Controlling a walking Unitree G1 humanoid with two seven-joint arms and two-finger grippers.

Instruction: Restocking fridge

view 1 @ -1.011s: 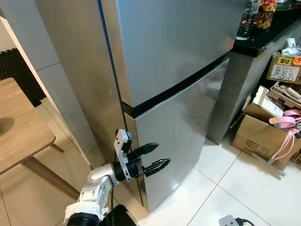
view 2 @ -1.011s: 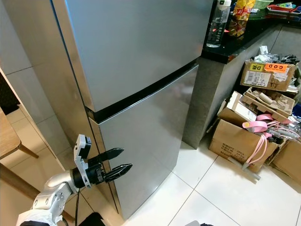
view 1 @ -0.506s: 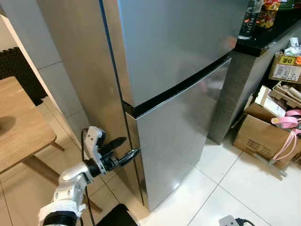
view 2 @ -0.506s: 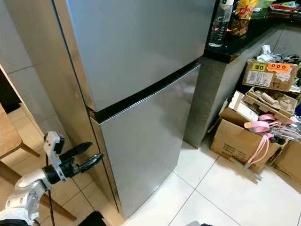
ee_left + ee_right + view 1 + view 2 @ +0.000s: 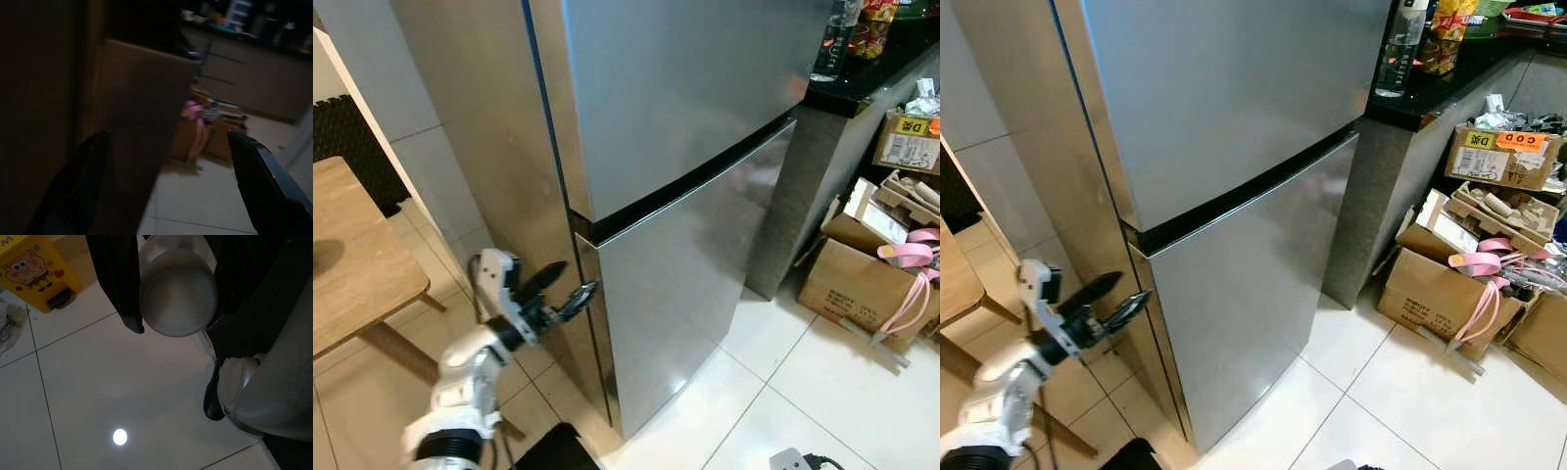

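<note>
The left arm (image 5: pixel 460 377) is raised from the lower left, its silver forearm angled upward and forward, slightly blurred. The white wrist camera block (image 5: pixel 492 269) is seen above the left claw (image 5: pixel 563 282). The two black fingers (image 5: pixel 1097 291) are held apart, one above the other, with a clear gap between their pointed tips. In the left wrist view the same fingers (image 5: pixel 266 183) are seen spread wide at either side of the dark picture. In the right wrist view, one dark finger (image 5: pixel 117 279) of the right claw is pointed down toward the floor beside a round silvery object held between the claw's two fingers.
</note>
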